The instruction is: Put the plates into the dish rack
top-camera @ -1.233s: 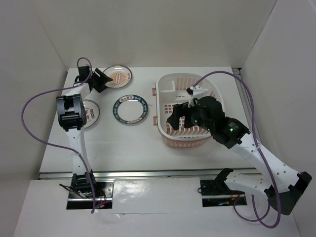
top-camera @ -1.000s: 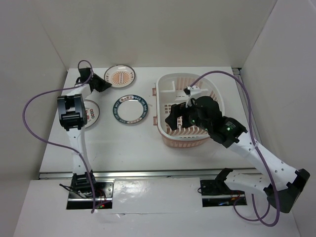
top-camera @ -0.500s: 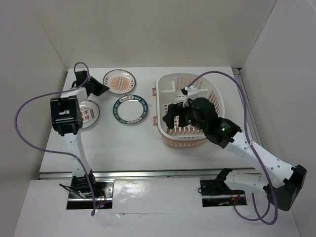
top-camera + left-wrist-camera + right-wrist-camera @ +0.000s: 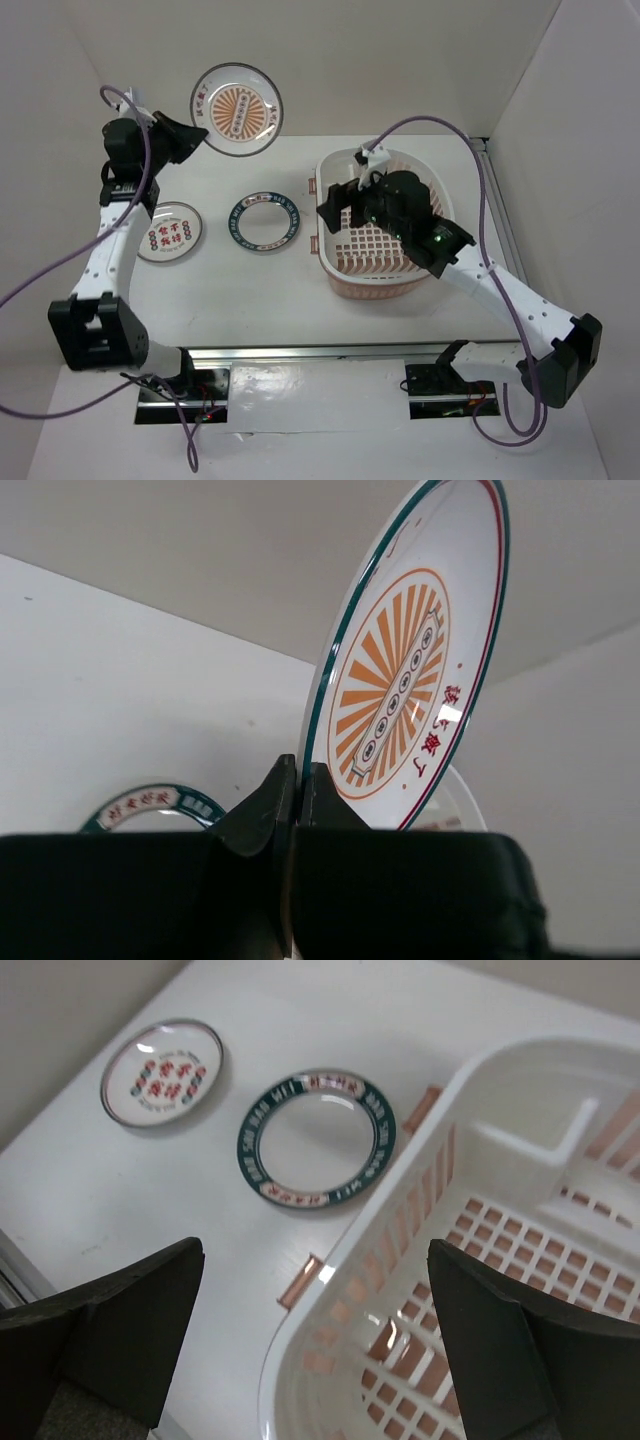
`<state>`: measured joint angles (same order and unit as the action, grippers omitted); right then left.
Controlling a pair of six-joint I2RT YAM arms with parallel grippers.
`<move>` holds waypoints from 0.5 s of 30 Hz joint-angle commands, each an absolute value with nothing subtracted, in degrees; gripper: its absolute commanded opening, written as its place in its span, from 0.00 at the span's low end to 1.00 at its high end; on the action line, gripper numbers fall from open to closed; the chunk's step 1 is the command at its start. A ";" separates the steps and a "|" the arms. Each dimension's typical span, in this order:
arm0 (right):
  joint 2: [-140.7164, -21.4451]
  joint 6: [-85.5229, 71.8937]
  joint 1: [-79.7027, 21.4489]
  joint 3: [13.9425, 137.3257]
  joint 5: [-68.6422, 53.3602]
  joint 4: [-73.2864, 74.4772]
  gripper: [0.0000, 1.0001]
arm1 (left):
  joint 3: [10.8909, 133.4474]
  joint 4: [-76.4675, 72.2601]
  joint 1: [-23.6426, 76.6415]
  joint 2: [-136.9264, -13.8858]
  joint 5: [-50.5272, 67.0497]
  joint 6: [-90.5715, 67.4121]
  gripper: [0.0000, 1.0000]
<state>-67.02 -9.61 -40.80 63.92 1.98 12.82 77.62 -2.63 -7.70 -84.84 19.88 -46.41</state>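
My left gripper (image 4: 188, 140) is shut on the rim of the plate with the orange sunburst centre (image 4: 237, 109) (image 4: 415, 670), holding it tilted up in the air above the table's far left. The blue-rimmed plate (image 4: 264, 222) (image 4: 317, 1139) and the plate with red marks (image 4: 171, 231) (image 4: 161, 1071) lie flat on the table. The pale-pink and white dish rack (image 4: 405, 277) (image 4: 400, 1250) stands at the right. My right gripper (image 4: 338, 206) (image 4: 315, 1345) hangs wide open over the rack's left rim, holding nothing.
White walls close in the table on the left, back and right. A purple cable (image 4: 60, 280) loops from the left arm, another (image 4: 500, 215) arcs over the right arm. A metal strip runs along the table's near edge (image 4: 300, 352).
The left arm has lifted the sunburst plate off the table and tipped it up. The right gripper has drifted left and farther back over the rack's left rim.
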 commanded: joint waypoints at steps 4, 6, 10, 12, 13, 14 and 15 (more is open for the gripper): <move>-70.14 -5.80 -33.24 73.65 -10.87 4.14 1.00 | 65.41 -6.77 -3.87 -69.71 30.48 -46.67 0.00; -70.14 -7.03 -28.51 74.27 -15.53 3.17 1.00 | 64.78 -7.46 -2.38 -67.42 34.42 -46.67 0.00; -70.14 -9.39 -24.70 72.87 -25.56 -0.43 1.00 | 64.16 -6.59 -0.97 -63.38 38.84 -45.53 0.00; -71.45 -10.89 -23.30 71.55 -29.16 -2.45 1.00 | 63.54 -7.29 -0.36 -61.96 40.77 -46.14 0.00; -71.46 -10.90 -23.29 71.54 -31.79 -4.03 1.00 | 64.07 -6.25 0.26 -61.18 40.78 -46.14 0.00; -72.41 -11.68 -22.77 70.85 -32.69 -4.04 1.00 | 64.68 -4.59 0.79 -61.17 39.91 -45.62 0.00; -73.12 -11.69 -22.76 70.84 -33.39 -4.65 1.00 | 65.38 -2.57 2.01 -60.56 38.42 -44.75 0.00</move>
